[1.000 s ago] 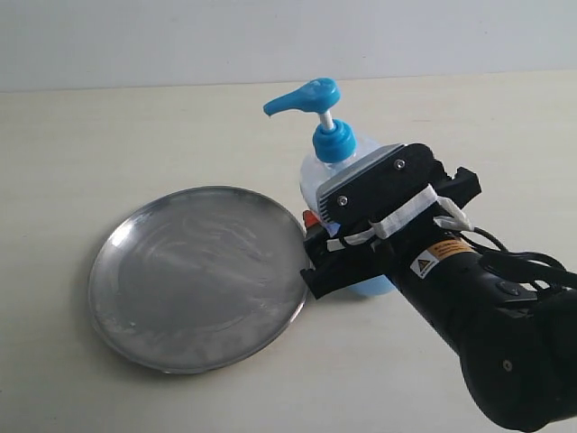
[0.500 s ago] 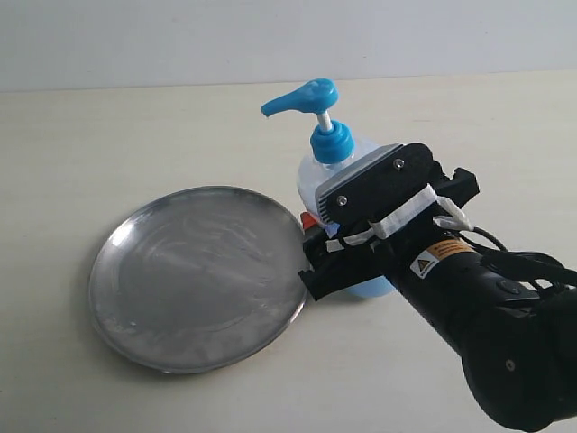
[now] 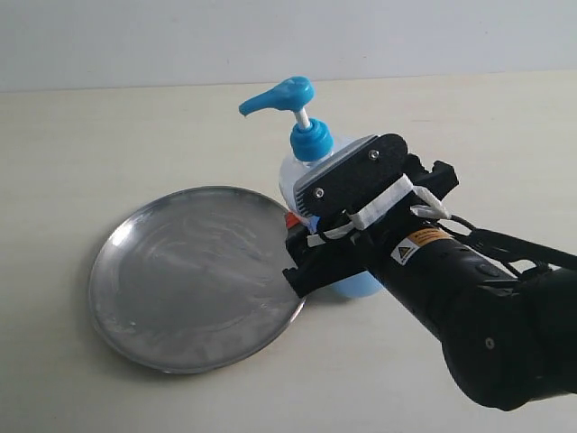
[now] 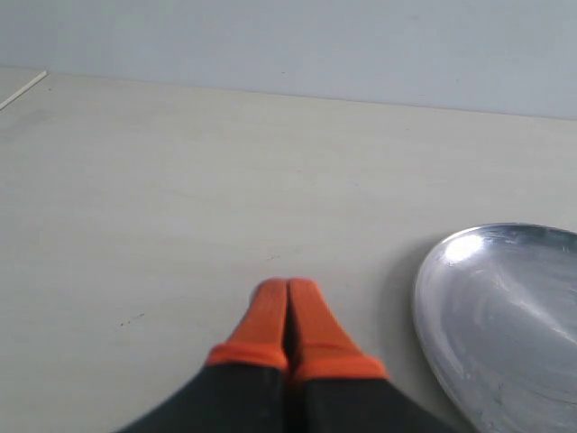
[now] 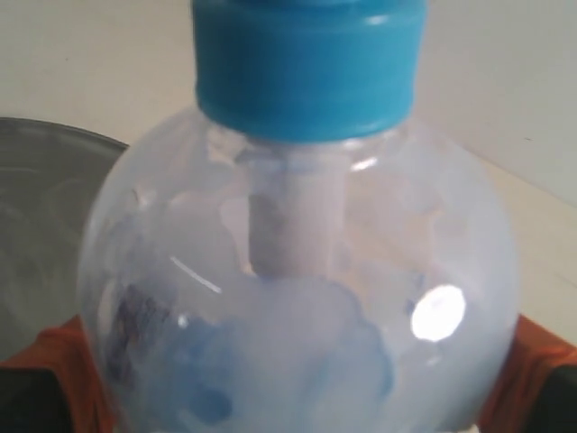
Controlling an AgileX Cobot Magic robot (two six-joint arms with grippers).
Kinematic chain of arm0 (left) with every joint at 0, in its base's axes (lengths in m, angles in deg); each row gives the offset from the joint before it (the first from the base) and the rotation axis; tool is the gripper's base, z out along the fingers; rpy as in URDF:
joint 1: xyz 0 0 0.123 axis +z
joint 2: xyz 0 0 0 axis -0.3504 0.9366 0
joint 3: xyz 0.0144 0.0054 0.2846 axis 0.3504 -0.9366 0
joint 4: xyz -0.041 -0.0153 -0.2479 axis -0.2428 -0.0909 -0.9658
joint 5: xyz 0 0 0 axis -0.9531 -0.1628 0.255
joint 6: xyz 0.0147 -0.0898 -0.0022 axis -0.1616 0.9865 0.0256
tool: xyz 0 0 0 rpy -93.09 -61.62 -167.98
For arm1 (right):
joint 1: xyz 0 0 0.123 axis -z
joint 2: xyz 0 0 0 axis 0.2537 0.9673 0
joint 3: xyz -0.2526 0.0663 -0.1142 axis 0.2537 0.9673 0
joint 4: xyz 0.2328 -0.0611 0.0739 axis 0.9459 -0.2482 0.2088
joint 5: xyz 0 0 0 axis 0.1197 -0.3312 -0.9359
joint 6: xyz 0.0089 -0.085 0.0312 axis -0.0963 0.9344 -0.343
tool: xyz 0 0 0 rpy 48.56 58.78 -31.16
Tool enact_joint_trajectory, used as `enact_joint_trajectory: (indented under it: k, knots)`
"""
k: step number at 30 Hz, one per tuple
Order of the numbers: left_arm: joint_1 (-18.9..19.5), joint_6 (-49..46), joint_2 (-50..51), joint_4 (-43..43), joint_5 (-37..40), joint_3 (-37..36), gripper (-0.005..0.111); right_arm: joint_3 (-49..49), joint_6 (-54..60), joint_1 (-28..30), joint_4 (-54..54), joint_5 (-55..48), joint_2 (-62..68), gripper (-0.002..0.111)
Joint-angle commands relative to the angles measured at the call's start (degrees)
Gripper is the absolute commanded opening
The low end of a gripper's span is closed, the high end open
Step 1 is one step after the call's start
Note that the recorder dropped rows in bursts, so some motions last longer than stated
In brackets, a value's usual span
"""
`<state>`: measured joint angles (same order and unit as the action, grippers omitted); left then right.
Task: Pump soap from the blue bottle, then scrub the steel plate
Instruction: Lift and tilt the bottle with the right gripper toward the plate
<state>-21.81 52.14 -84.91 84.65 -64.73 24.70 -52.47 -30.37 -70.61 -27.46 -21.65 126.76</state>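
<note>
The blue bottle [image 3: 295,173], clear with a bright blue pump head [image 3: 275,96], stands against the right edge of the steel plate [image 3: 185,275]. My right gripper [image 3: 317,242] is shut on the bottle's round body, with an orange finger [image 5: 52,361] on each side. Light blue soap [image 5: 270,361] shows inside the bottle; I see no blob of it on the plate, only dull streaks. The pump spout points over the plate. My left gripper [image 4: 288,299] is shut and empty, well above the table beside the plate [image 4: 505,316]. It does not show in the exterior view.
The pale tabletop [image 3: 108,135] runs back to a light wall [image 3: 288,36]. My right arm [image 3: 478,316] fills the lower right of the exterior view.
My right gripper has carried the bottle left toward the plate, so the pump head now reaches further over the plate's edge. The plate has not moved.
</note>
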Motion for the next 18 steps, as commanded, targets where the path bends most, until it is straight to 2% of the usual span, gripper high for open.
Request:
enact_joint_trajectory:
  k: [1, 18]
  knots:
    - [0.1, 0.2, -0.4, -0.2, -0.6, 0.0, 0.0, -1.1, 1.9, 0.0, -0.7, 2.6, -0.6, 0.0]
    - [0.1, 0.2, -0.4, -0.2, -0.6, 0.0, 0.0, -2.2, 1.9, 0.0, -0.8, 2.7, 1.7, 0.0]
